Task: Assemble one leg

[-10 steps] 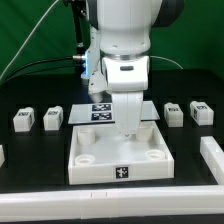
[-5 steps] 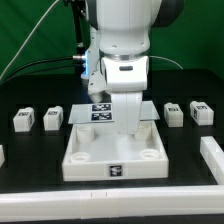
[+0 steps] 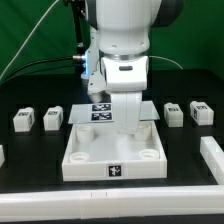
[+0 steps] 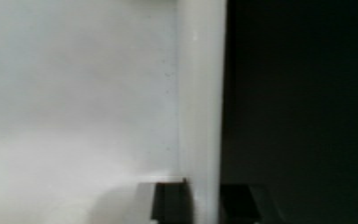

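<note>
Closed my gripper (image 3: 128,129) on the tray piece (image 3: 88,168).
Jaw spread narrow; I'd centre squarely on a leg (image 3: 172,113) before pinching.

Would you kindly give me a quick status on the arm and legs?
Gripper low at tray rear wall, closed on it. Four legs loose on table, flanking tray. No obstruction seen.
</note>
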Controlling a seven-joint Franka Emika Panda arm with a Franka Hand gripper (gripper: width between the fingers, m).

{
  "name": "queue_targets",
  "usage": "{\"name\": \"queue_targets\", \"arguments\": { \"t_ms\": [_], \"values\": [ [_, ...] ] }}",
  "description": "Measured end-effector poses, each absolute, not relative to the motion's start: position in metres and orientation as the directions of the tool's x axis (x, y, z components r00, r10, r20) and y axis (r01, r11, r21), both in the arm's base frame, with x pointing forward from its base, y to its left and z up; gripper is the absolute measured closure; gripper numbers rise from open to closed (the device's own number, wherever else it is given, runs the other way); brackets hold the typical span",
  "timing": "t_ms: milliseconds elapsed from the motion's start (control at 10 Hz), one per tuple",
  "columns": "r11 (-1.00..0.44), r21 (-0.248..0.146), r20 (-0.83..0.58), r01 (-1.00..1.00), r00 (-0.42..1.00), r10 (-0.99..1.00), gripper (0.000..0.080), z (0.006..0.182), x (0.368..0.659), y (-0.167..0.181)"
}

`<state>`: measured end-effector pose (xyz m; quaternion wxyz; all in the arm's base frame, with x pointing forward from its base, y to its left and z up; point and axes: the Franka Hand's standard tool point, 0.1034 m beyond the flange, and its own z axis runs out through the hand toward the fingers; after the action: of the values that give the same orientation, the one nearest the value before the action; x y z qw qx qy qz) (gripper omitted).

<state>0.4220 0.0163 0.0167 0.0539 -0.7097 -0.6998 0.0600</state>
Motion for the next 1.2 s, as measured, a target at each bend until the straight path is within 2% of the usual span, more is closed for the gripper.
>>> {"name": "queue_targets", "arguments": {
  "t_ms": [400, 700, 1200],
  "values": [
    [-0.003, -0.156, -0.006, 0.988, 0.002, 1.000, 0.0735, 0.016, 0.426, 0.023],
    [0.003, -0.134, 0.005, 0.991, -0.002, 1.000, 0.0735, 0.017, 0.447, 0.054],
    [-0.044, -0.114, 0.017, 0.992, 0.046, 0.999, 0.0735, 0.017, 0.478, 0.084]
  ]
}}
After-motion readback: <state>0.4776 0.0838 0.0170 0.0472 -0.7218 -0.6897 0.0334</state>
